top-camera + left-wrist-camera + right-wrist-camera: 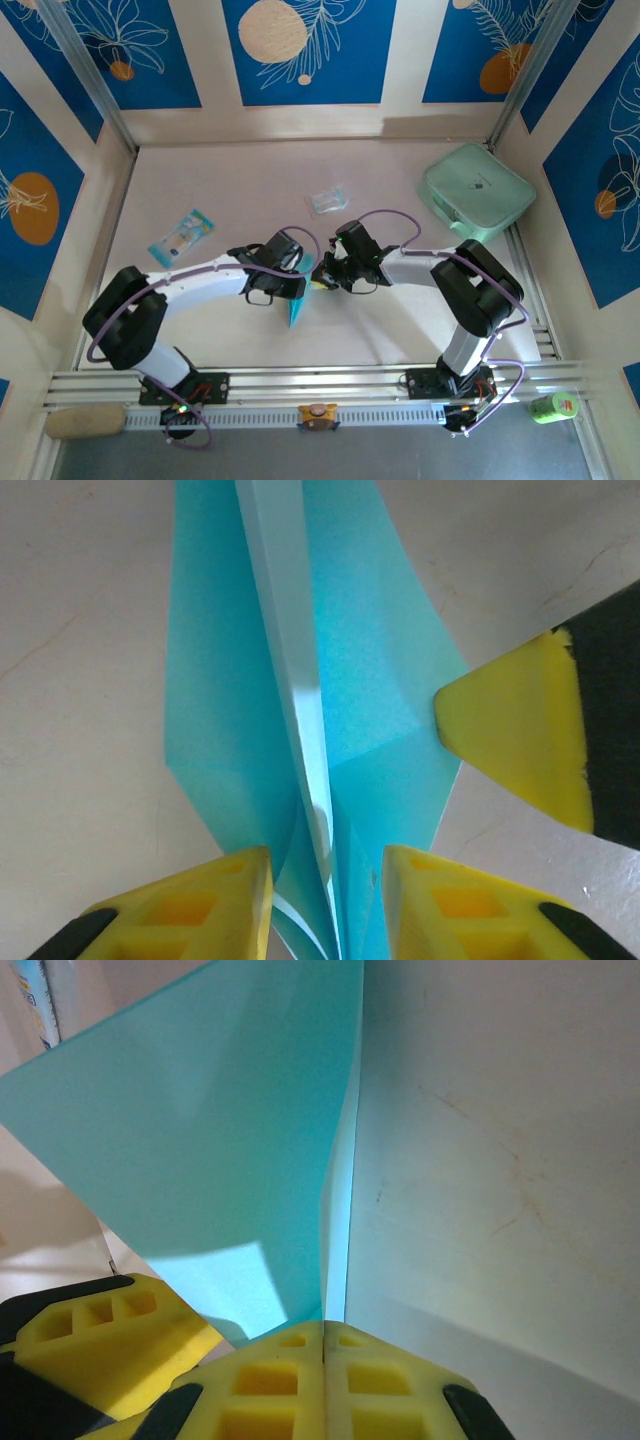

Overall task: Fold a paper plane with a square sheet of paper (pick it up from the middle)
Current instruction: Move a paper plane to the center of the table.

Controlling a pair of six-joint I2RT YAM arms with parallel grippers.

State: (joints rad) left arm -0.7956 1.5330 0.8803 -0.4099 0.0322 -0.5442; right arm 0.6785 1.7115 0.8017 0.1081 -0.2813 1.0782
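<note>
One small blue-and-white printed packet (182, 236) lies flat on the left of the table (230, 335), well apart from the work.

Next comes the left arm, which reaches to the middle. The left pincer (325, 905) has its two yellow fingers (200, 912) apart, and the bottom of the paper sits in the gap. The layers fan out loosely there, so I think they are not squeezed. The view is too close to be sure that nothing touches.

In the middle, near the front of the table, is one light-blue paper plane (350, 660). It is long and thin, with a sharp crease down its middle and slanted flaps on both sides. From above, the paper plane (297, 308) pokes out just below where the two pincers meet.

Most of the folding looks done, because the pointed shape is there. I guess what is left is to spread the wings and put it down.

One clear crumpled plastic wrapper (328, 201) lies a little behind the middle, apart from the arms.

Then comes the right arm. The right pincer (323, 1345) has its fingers pressed tight together on the edge of the paper plane.

One mint-green soft case (477, 190) rests in the back corner on the far right.

That makes two arms, two pincers, and one of each other thing.
</note>
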